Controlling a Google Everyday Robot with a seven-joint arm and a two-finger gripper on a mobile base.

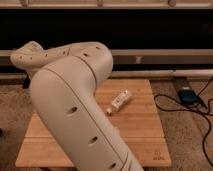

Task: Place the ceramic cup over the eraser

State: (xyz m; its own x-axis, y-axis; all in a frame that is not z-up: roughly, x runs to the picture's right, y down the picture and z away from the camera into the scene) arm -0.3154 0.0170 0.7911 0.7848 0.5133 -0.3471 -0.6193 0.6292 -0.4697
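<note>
My large white arm fills the left and middle of the camera view and blocks much of the wooden table. My gripper is not in view. The ceramic cup and the eraser are hidden or out of view. The only small object showing on the table is a white tube with a light cap, lying at an angle near the table's middle, just right of the arm.
A black device with dark cables lies on the speckled floor to the right of the table. A dark wall with pale horizontal rails runs behind the table.
</note>
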